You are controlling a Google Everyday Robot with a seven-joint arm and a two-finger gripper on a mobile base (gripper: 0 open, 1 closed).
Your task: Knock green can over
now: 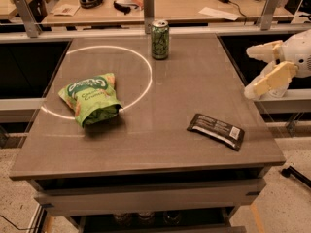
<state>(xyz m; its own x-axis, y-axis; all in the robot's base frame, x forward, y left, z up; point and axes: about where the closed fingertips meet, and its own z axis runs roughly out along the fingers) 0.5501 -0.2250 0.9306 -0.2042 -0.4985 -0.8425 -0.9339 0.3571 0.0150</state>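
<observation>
The green can (159,40) stands upright near the far edge of the grey table (160,144), just past the white circle line. It is green with dark scribbly markings and a silver top. My gripper (253,71) hangs at the right edge of the table, well to the right of the can and nearer to me. Its two pale fingers (270,79) are spread apart, with nothing between them.
A green snack bag (89,98) with white lettering lies on the left of the table. A dark snack bar wrapper (216,130) lies front right. A white circle (141,62) is marked on the table. Desks with clutter and metal posts stand behind.
</observation>
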